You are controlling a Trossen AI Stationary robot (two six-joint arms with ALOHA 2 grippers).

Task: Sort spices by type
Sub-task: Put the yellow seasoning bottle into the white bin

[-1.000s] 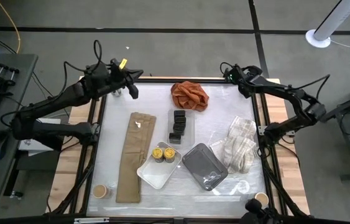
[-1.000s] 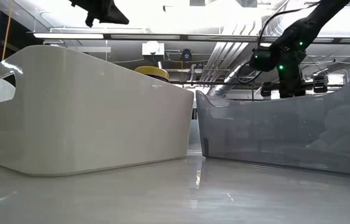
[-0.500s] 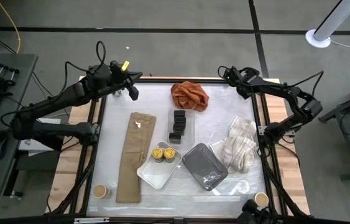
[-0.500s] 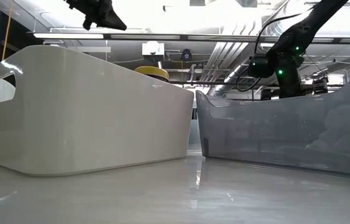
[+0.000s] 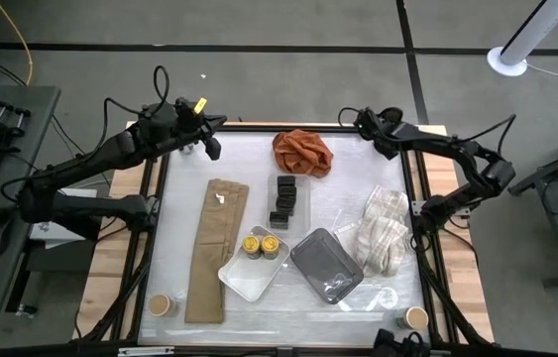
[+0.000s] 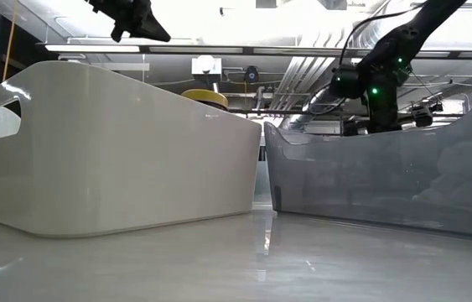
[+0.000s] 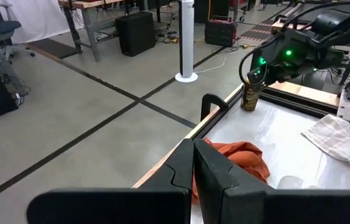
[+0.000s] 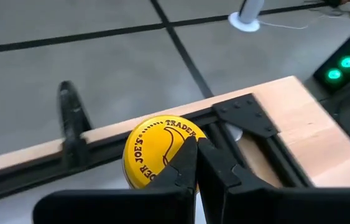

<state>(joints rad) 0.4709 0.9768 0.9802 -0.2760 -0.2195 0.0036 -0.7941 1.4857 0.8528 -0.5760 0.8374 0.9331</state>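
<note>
Right claw (image 5: pixel 366 121) is up at the far right corner of the worktop (image 5: pixel 259 307), fingers pinched together with nothing between them, hovering directly over a yellow-lidded jar (image 8: pixel 156 155) that stands alone by the frame. In the right wrist view the lid sits just under the fingertips; whether they touch it I cannot tell. That jar looks like the stray one: two more yellow-lidded jars (image 5: pixel 260 244) already sit side by side in the white tray (image 5: pixel 242 283) near the middle, so this reads as the approach to fetch the third, and the fingers would have to spread first. The black boxes (image 5: pixel 284 201) stand in a row beyond the trays, just short of the orange cloth (image 5: pixel 301 151), grouped by kind, while the grey tray (image 5: pixel 326 263) lies beside the white one with no jar in it that I can make out. Tan-lidded jars are scattered: one at the near left corner (image 5: pixel 161 303), one at the near right edge (image 5: pixel 416 317). Right arm is bent, elbow out past the right side, wrist tipped down. Left claw (image 5: pixel 209 141) waits at the far left corner, also closed and empty, arm bent back over the side rail.
</note>
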